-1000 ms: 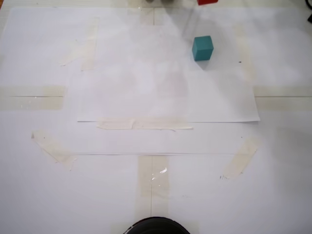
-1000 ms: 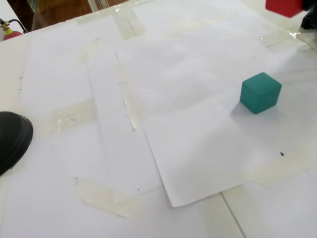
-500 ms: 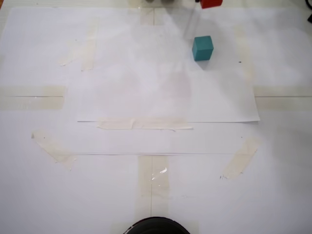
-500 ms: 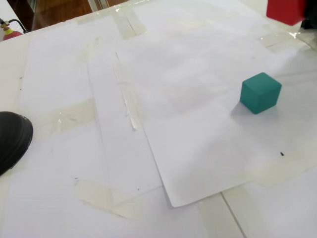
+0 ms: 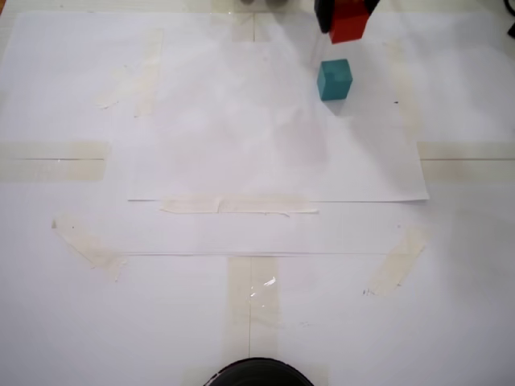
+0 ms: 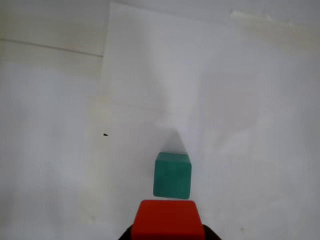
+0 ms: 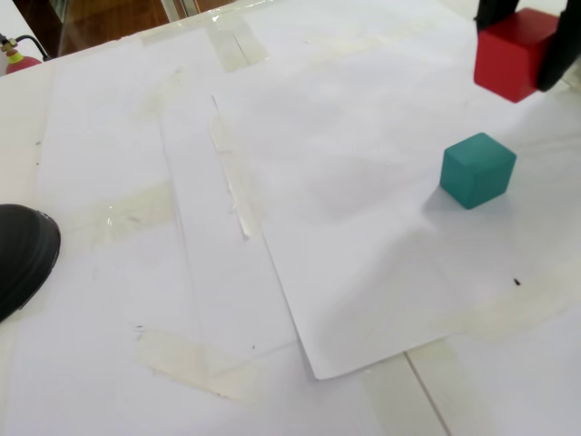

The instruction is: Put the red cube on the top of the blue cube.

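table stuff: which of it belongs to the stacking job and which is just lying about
Job: red cube, held in the gripper fingers; blue cube, alone on the paper.
Lying about: taped paper sheets, tape strips, black rounded object at the edge.

From my station I see a bench (image 5: 64,322) covered in white paper, with a loose white sheet (image 5: 241,161) taped over its middle. Strips of beige tape (image 5: 238,205) hold the sheets along their edges. A dark rounded object (image 7: 23,254) sits at the bench's near edge. A small black speck (image 6: 105,134) marks the paper.
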Robot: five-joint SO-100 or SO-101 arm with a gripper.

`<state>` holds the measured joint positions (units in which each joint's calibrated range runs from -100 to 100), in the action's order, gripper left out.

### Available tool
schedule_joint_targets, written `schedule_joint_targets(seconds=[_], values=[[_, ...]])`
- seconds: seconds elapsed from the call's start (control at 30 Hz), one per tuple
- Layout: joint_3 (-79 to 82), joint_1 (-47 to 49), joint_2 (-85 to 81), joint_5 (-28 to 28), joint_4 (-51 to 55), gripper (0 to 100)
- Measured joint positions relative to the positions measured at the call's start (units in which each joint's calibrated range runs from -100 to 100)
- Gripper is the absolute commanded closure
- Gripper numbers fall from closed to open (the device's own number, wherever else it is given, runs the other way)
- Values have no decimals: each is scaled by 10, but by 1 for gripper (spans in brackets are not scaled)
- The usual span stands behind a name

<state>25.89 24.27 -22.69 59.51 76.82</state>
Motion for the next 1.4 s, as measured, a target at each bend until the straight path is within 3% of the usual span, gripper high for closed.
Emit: schedule_joint_targets(seconds=[1.4], values=[[61, -1, 34, 0, -85, 90]])
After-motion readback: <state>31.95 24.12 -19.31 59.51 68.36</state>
